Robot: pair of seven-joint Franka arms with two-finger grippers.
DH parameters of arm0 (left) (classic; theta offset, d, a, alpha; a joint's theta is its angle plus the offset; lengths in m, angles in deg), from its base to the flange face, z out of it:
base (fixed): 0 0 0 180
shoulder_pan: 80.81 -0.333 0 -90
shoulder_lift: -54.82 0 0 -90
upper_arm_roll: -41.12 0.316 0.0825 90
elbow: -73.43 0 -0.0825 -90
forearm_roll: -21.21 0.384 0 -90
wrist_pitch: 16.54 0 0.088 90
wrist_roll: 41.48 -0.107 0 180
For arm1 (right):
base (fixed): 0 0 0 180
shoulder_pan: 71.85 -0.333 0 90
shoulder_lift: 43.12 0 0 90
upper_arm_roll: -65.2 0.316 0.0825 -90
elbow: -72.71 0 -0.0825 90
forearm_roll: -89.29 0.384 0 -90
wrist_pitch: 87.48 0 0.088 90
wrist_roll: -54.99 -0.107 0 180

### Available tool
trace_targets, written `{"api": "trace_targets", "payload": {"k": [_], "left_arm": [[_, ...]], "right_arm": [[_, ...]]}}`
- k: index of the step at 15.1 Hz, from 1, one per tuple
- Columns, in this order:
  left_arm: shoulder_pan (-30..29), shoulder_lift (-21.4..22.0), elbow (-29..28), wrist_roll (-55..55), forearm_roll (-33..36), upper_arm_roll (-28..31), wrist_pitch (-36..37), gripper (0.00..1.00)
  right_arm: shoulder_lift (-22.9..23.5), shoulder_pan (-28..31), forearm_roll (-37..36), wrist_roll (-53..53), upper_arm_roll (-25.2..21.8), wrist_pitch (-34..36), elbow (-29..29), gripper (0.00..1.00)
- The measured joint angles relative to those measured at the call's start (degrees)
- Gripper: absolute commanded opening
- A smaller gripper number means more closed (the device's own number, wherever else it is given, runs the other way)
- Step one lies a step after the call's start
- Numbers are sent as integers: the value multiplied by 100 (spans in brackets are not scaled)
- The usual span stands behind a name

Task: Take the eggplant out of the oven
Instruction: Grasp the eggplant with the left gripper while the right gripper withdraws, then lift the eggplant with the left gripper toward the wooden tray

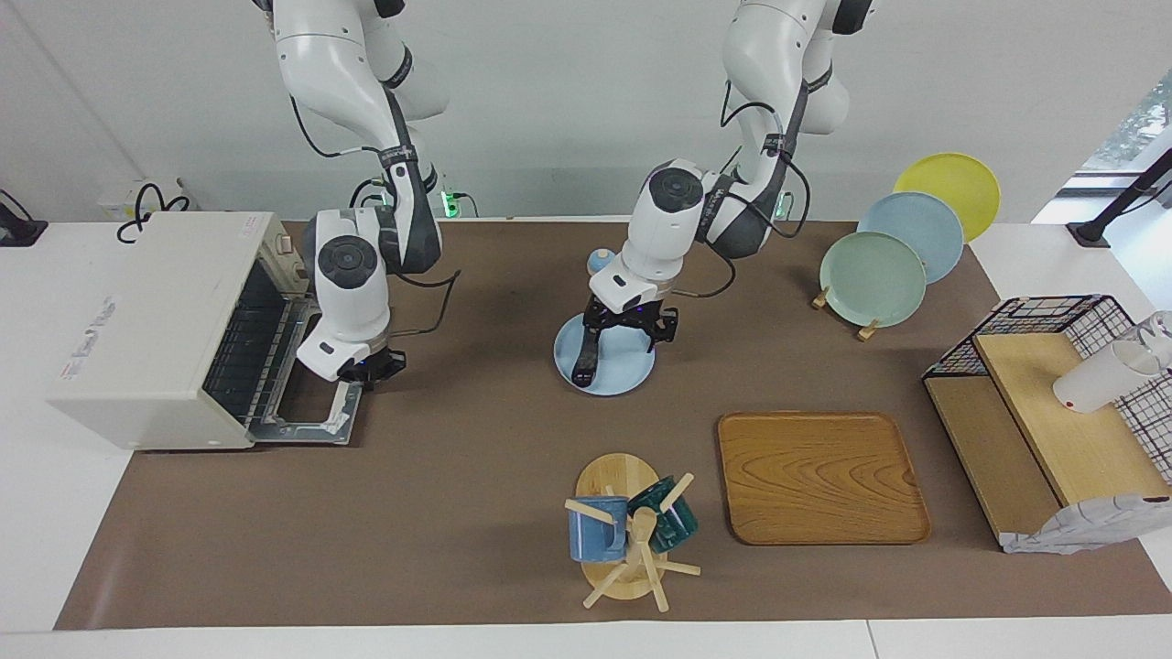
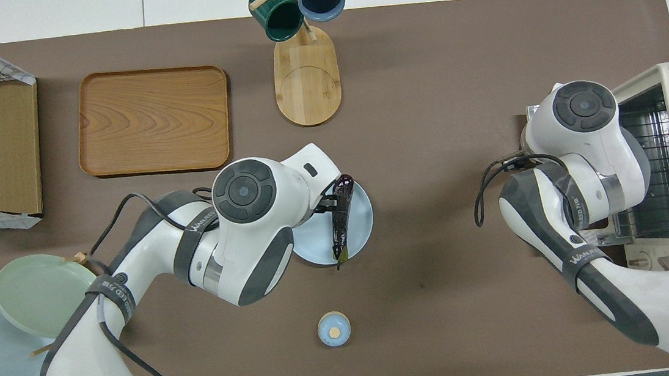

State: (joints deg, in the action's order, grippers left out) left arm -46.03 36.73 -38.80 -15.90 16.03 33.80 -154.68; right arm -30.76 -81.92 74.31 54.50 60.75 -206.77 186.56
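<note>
The eggplant (image 1: 580, 366), slim and dark, lies on a light blue plate (image 1: 623, 371) in the middle of the table, along the plate's side toward the right arm's end; it also shows in the overhead view (image 2: 339, 230). My left gripper (image 1: 630, 331) is low over this plate, right at the eggplant's upper part, which it hides. The cream-white oven (image 1: 156, 329) stands at the right arm's end with its door (image 1: 307, 423) dropped open and the wire rack (image 2: 656, 181) bare. My right gripper (image 1: 366, 371) hangs just over the open door.
A mug tree (image 1: 627, 531) with a blue and a green mug, and a wooden tray (image 1: 819, 476), lie farther from the robots. A plate rack (image 1: 874, 279) and a wire-mesh shelf (image 1: 1053, 403) with a white cup (image 1: 1099, 375) stand at the left arm's end. A small blue lid (image 2: 334, 328) is near the robots.
</note>
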Motion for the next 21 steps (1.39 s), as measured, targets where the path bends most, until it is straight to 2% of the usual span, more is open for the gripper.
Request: {"api": "trace_targets", "payload": {"k": [2,4,6,10,11,15,18,19,20,21], "left_arm": [[74,-116,0,60,0,4,-134,95],[105,-160,0,85,0,5,-160,86],[145,-193,0,129,0,6,-207,65],[164,-229,0,150,0,21,-278,7],[164,-229,1,150,0,32,-277,0],[159,-222,29,157,0,78,-189,0],[-83,-64,238,157,0,165,304,0],[-276,34,379,96,0,176,602,0],[-492,127,539,-34,0,187,914,0],[-724,189,702,-203,0,198,1189,0]], "right_arm": [[-103,107,-40,317,-19,548,-488,3],[-203,328,-47,683,-32,852,-782,3],[-333,539,-43,961,-28,991,-876,3],[-475,844,-2,1225,-35,1092,-937,5],[-493,884,23,1240,-36,1158,-948,6],[-706,1019,48,1311,-45,1643,-1024,13],[-908,1058,345,1317,-42,2425,-1594,14],[-943,1051,516,1318,-30,2645,-1831,21],[-964,1046,715,1318,-15,2782,-2019,34],[-967,1044,871,1317,0,2834,-2133,60]]}}
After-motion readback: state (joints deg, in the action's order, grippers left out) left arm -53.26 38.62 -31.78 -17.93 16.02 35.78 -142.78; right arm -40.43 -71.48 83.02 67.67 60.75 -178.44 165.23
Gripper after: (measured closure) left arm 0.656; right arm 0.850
